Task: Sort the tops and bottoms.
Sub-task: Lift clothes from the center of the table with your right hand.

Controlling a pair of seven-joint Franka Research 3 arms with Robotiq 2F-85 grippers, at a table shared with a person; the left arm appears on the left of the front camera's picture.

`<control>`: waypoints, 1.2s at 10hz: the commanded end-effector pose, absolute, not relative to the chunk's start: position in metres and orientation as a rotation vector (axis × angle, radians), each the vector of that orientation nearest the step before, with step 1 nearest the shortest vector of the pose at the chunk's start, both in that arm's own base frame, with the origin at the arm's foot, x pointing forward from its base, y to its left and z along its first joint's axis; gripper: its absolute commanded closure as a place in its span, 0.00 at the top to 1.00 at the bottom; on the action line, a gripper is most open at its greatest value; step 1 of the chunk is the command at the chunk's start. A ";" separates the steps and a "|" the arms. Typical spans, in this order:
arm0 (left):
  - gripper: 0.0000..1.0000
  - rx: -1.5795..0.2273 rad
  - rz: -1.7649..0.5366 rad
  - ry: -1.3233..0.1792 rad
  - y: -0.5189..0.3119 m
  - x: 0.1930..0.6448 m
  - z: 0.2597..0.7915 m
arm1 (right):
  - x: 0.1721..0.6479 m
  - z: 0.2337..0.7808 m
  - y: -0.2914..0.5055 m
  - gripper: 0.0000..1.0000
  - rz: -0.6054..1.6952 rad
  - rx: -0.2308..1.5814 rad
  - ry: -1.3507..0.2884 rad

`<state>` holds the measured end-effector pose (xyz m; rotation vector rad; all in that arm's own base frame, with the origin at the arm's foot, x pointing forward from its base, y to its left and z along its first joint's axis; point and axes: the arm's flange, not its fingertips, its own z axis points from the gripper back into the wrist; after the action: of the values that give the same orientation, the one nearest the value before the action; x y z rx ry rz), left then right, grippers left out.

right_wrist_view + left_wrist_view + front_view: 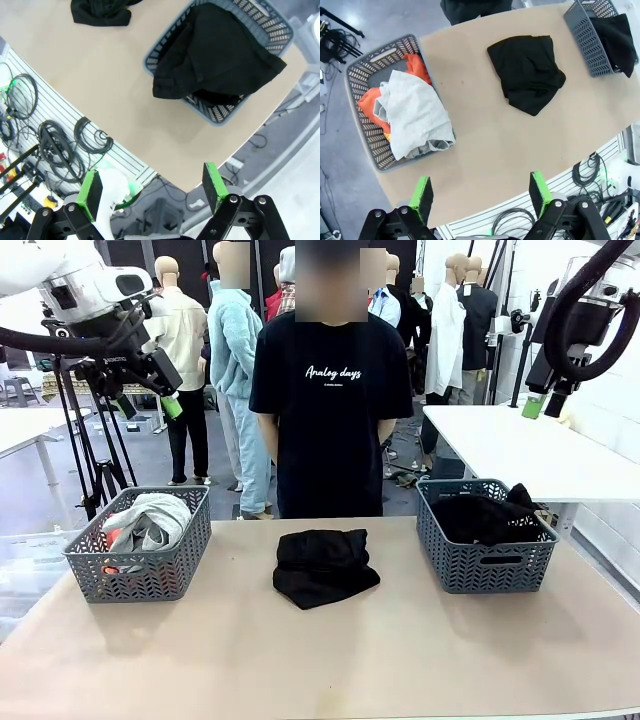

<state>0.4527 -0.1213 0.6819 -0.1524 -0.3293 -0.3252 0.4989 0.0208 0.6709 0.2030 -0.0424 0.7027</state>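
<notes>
Left gripper (480,192) hangs high above the table's left side with its green pads spread wide and nothing between them. Below it the left basket (140,575) holds both tops, the pale grey top (415,117) lying over the red-orange top (370,105). At mid-table one black bottom (323,565) lies folded on the tan table (300,660), apart from either basket, in front of the person (330,400) standing at the far edge. To the right, the right basket (487,560) already holds another black bottom (215,55), draped over its rim. Right gripper (152,185) is also raised and spread, empty. Sorting looks nearly done (one piece left); the next move, I judge, calls for a descent onto the loose black garment. Its button and folds are hard to make out against the dark cloth
</notes>
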 end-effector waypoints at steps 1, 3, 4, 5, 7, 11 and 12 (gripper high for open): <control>1.00 -0.151 -0.338 -0.329 -0.121 0.446 0.680 | 0.497 0.670 0.021 1.00 0.700 0.199 -0.034; 1.00 -0.151 -0.338 -0.329 -0.121 0.446 0.680 | 0.497 0.670 0.021 1.00 0.700 0.199 -0.034; 1.00 -0.151 -0.338 -0.329 -0.121 0.446 0.680 | 0.497 0.670 0.021 1.00 0.700 0.199 -0.034; 1.00 -0.151 -0.338 -0.329 -0.121 0.446 0.680 | 0.497 0.670 0.021 1.00 0.700 0.199 -0.034; 1.00 -0.151 -0.338 -0.329 -0.121 0.446 0.680 | 0.497 0.670 0.021 1.00 0.700 0.199 -0.034; 1.00 -0.151 -0.338 -0.329 -0.121 0.446 0.680 | 0.501 0.689 0.079 1.00 0.747 0.192 -0.142; 1.00 -0.151 -0.338 -0.329 -0.121 0.446 0.680 | 0.514 0.666 0.114 1.00 0.807 0.237 -0.115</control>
<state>0.4510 -0.1236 0.6824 -0.1517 -0.3303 -0.3298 0.4992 0.0792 0.6889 0.1948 -0.1205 0.7731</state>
